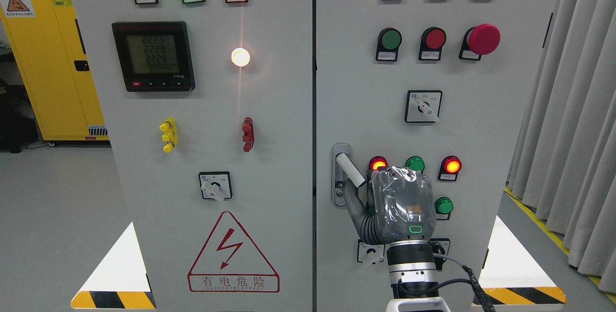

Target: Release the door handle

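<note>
The door handle [350, 169] is a white lever swung out of its grey recess plate [340, 150] at the left edge of the right cabinet door [481, 124], slanting down to the right. My right hand [364, 190], wrapped in clear plastic, rises from the bottom edge right of the middle, its back toward the camera. The lever's lower end stops just short of the hand's upper left edge. The dark thumb [354, 204] reaches up just under the lever, beside the lock. The other fingers are hidden behind the hand. My left arm does not show.
Lit red lamps [452, 165] and green buttons [443, 205] surround the hand on the door. A rotary switch [370, 253] sits just left of my wrist. The left door [211, 124] is closed. A yellow cabinet [48, 52] stands far left, curtains [572, 134] at right.
</note>
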`<action>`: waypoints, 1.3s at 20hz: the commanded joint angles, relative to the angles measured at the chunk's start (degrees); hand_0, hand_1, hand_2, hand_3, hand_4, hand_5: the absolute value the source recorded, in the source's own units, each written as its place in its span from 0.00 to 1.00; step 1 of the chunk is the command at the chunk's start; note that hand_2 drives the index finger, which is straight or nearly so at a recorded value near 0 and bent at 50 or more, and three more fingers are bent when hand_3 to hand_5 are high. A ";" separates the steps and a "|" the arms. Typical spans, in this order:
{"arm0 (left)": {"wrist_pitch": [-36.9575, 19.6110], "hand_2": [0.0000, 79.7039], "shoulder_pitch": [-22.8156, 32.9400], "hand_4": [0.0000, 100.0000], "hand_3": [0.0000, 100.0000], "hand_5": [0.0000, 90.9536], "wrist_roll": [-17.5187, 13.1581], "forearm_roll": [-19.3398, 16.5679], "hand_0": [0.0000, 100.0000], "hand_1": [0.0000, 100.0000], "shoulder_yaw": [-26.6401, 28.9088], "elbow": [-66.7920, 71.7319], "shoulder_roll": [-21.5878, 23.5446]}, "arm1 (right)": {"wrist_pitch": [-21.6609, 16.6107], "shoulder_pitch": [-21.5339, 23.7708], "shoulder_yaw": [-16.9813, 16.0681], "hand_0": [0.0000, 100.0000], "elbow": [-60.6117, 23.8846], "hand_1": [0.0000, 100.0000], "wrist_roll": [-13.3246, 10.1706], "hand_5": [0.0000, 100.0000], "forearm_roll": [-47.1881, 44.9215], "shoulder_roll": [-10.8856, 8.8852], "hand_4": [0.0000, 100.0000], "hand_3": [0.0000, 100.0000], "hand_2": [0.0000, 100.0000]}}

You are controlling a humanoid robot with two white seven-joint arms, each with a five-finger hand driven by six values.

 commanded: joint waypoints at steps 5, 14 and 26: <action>-0.04 0.00 0.00 0.00 0.00 0.00 0.03 0.00 0.12 0.56 -0.08 0.00 0.00 | -0.08 0.04 -0.25 0.71 -0.42 0.40 0.18 1.00 0.00 -0.01 1.00 1.00 1.00; 0.05 0.00 0.00 0.00 0.00 0.00 0.03 0.00 0.12 0.56 0.01 0.00 0.00 | -0.17 0.04 -1.04 0.73 -0.33 0.37 0.09 1.00 0.00 -0.01 1.00 1.00 1.00; 0.05 0.00 0.00 0.00 0.00 0.00 0.03 0.00 0.12 0.56 0.01 0.00 0.00 | -0.17 0.13 -1.22 0.70 -0.42 0.37 0.00 1.00 -0.26 -0.01 1.00 1.00 1.00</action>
